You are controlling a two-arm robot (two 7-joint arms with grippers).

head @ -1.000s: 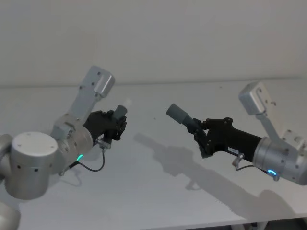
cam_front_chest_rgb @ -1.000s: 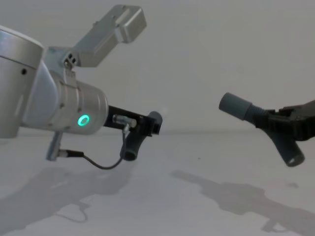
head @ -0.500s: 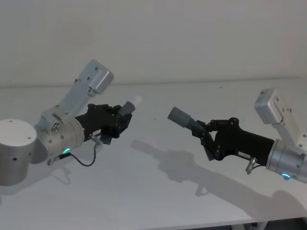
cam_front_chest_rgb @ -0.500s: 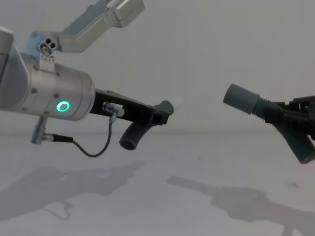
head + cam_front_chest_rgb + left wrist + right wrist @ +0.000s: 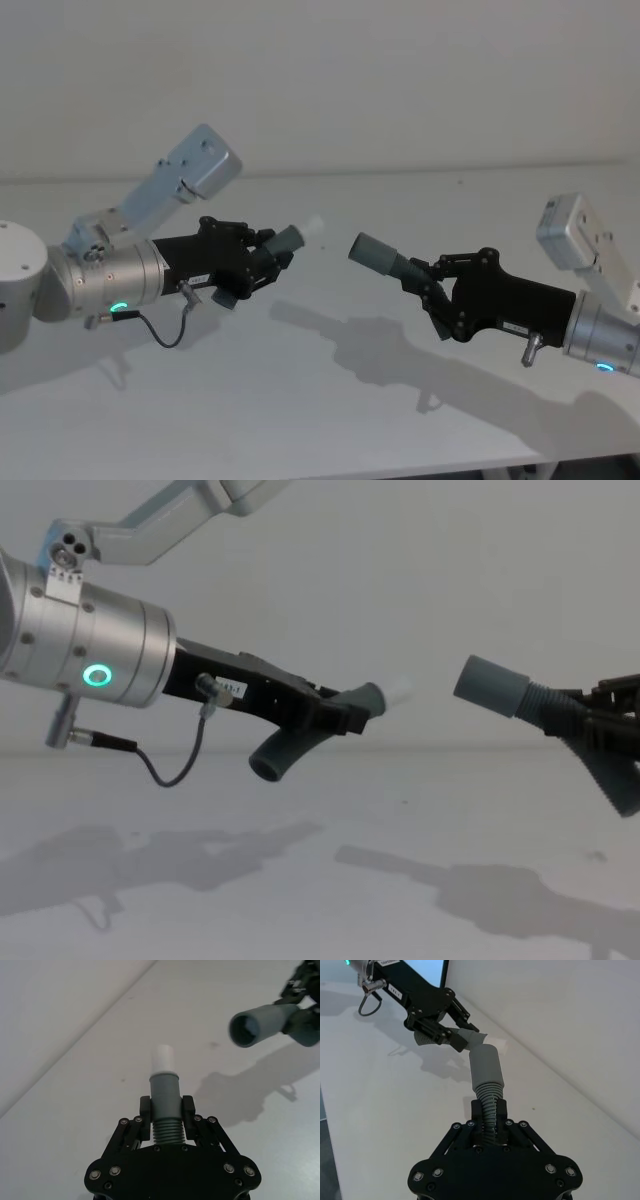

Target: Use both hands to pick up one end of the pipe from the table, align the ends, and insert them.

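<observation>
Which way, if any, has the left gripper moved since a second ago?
Yes. In the chest view the left gripper carried its white tip rightward, from left of the dark speck on the table to above it, nearer the grey cuff.

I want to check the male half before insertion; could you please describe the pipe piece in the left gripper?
The white-tipped piece is dark grey, plastic-looking: ribbed middle, smooth cuffs, a narrower white tip. It is bent, its far cuff hanging down in the chest view. The left gripper clamps its ribs, holding it above the table, tip pointing toward the other piece's open cuff, not touching.
</observation>
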